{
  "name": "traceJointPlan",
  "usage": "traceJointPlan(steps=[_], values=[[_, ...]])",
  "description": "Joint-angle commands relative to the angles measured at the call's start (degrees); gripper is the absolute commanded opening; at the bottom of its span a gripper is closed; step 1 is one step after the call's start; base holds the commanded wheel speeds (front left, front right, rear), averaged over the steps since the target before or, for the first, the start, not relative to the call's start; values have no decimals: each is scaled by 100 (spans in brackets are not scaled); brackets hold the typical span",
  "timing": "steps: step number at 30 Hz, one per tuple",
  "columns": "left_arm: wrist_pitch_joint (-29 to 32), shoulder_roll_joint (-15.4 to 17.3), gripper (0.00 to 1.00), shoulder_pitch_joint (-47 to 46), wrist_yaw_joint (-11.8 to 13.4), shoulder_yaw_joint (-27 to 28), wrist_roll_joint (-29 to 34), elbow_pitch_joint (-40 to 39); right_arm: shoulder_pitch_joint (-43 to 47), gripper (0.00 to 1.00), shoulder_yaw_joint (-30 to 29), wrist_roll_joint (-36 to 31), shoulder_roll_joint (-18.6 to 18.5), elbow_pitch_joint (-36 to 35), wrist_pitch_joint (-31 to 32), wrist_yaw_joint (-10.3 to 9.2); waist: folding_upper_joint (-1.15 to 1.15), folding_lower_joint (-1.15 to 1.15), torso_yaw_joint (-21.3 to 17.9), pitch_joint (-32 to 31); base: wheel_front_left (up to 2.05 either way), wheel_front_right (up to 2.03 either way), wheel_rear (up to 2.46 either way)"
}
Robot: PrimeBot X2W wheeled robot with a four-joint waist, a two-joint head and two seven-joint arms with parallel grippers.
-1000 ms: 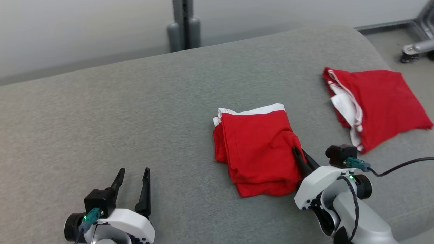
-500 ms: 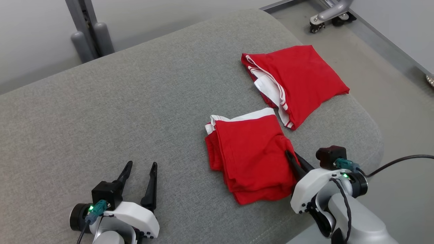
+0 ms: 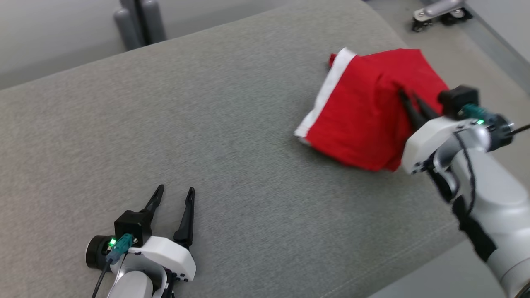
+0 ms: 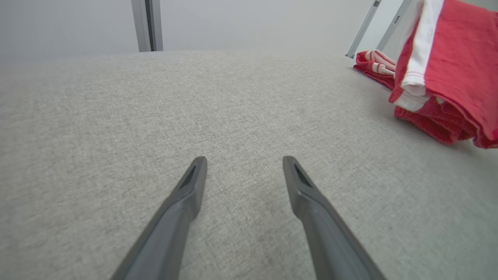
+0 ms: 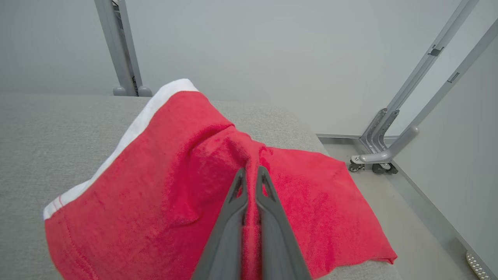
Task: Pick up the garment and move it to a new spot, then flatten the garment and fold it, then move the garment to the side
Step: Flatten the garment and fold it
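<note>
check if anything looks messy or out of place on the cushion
Only the held garment: the right gripper, shut on one edge, holds it raised above the grey cushion, hanging tilted with its folded layers sagging loose, close by the second red garment. Nothing looks spilled or damaged.

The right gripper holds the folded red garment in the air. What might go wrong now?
1. The right gripper pinches only a small bunch of the folded garment; its layers hang loose and may unfold.
2. It hangs near the second red garment, by the right edge of the grey cushion; set down there, it may land on that one or slide to the floor.
</note>
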Motion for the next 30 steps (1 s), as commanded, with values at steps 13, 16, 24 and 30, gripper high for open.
traceJointPlan(steps=[13, 16, 24, 30], values=[[3, 52, 100, -234, -62, 21, 268, 1, -589, 0, -1883, -462, -1314, 1448, -25, -2, 0, 0, 1205, 469, 0, 0, 0], [8, 59, 100, -232, -82, 78, 314, 6, -417, 100, -2403, -685, -1445, 1493, -24, -2, 0, 0, 1321, 505, 0, 0, 0], [6, 51, 100, -168, -40, 222, 334, -66, 38, 100, -4073, -1768, -1450, 1070, -25, -1, 0, 0, 1450, 385, 0, 0, 0], [0, 36, 100, -26, 62, 391, 275, -182, 652, 100, -4813, -2708, -497, -315, -23, -2, 0, 0, 1475, 121, 0, 0, 0]])
